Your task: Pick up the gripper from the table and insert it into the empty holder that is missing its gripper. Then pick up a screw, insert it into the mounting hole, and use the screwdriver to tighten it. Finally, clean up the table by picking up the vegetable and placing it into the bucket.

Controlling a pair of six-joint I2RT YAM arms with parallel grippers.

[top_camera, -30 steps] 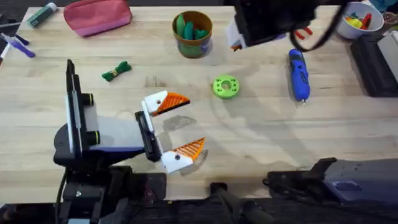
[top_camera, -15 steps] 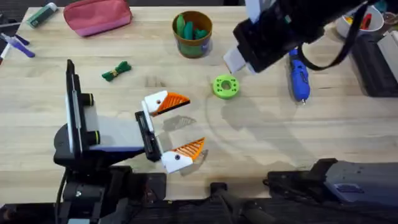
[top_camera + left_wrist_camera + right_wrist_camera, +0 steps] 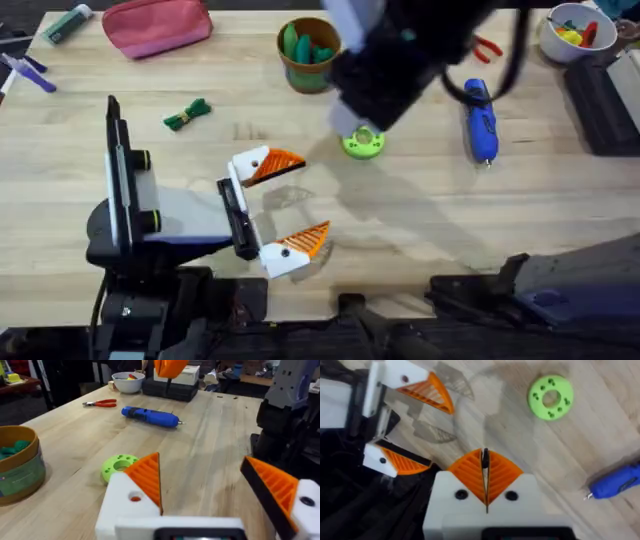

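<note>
From overhead, the left hand (image 3: pixel 285 205) lies low on the wooden desk (image 3: pixel 420 220), its two orange ribbed pads spread wide and pointing toward the desk's right side. The right arm passes large and blurred over the green round disc (image 3: pixel 362 143), partly covering it. The blue screwdriver (image 3: pixel 480 122) lies on the right part of the desk, long axis running front to back, bit toward the near edge. The vegetable (image 3: pixel 187 114) lies on the left part, slanted, well apart from the bucket (image 3: pixel 309 55), which stands at the far edge holding green pieces. A white bowl (image 3: pixel 570 30) at the far right corner holds yellow and red pieces, with red pliers (image 3: pixel 487 47) just beside it. In the left wrist view, the screwdriver (image 3: pixel 150 416) lies crosswise beyond the disc (image 3: pixel 119 467). In the right wrist view, the right hand (image 3: pixel 485 477) has its orange pads closed on a small black screw, held at the tips, above the desk between the disc (image 3: pixel 550 397) and the left hand (image 3: pixel 420 425).
</note>
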